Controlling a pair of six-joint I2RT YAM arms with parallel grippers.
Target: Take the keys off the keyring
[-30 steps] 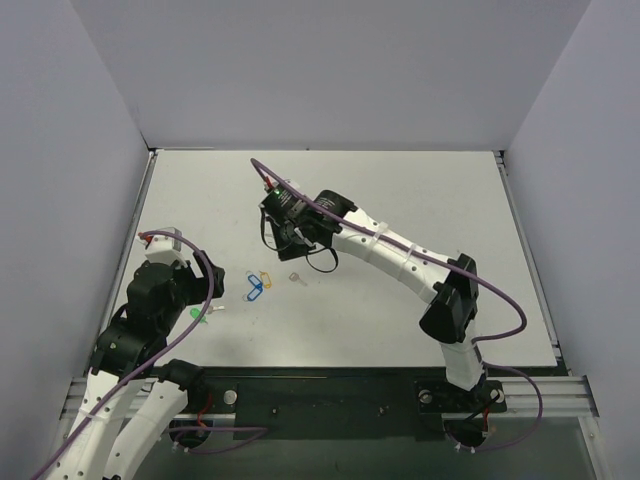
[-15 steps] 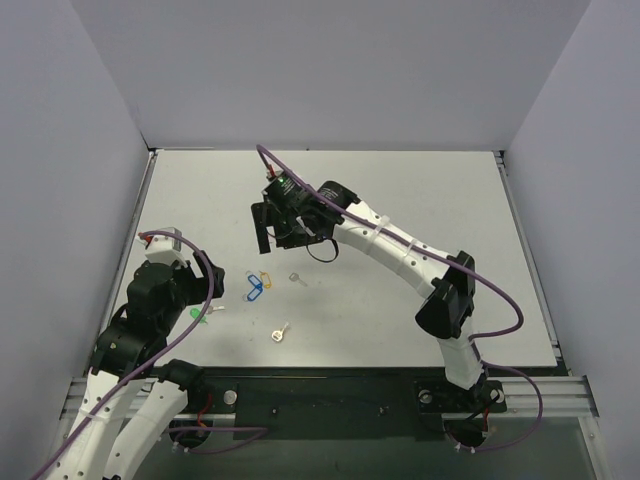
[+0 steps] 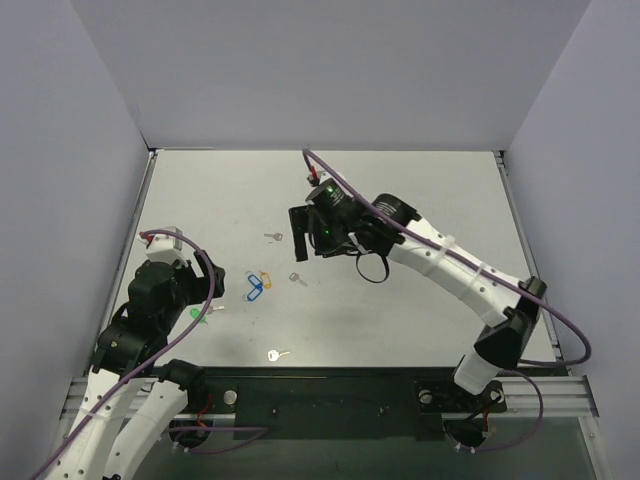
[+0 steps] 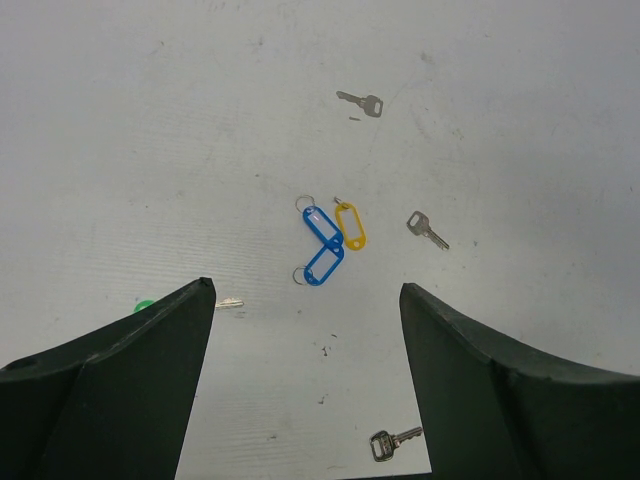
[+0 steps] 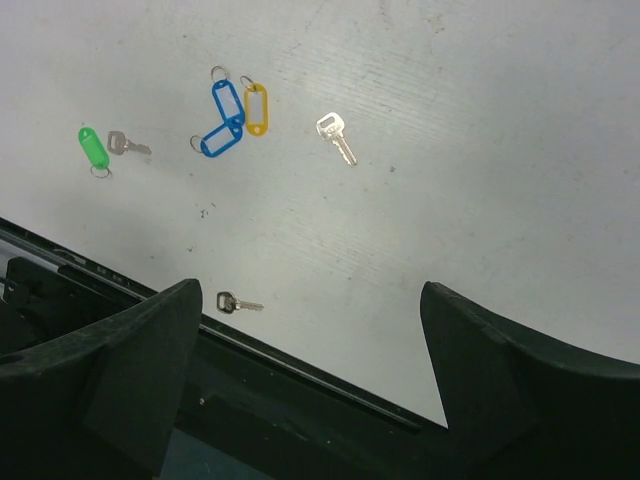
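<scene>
The left gripper (image 4: 305, 289) and right gripper (image 5: 310, 288) both gape empty. The nearer blue keyring (image 4: 325, 262) lies dead ahead of the left gripper, slanted, ring end toward it. A loose key (image 4: 426, 229) lies further right. The left arm looks closer.

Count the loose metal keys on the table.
4: the farthest key; the middle key, right of the yellow tag; the nearest key; the fourth key, beside the green tag. None seems hidden.
</scene>
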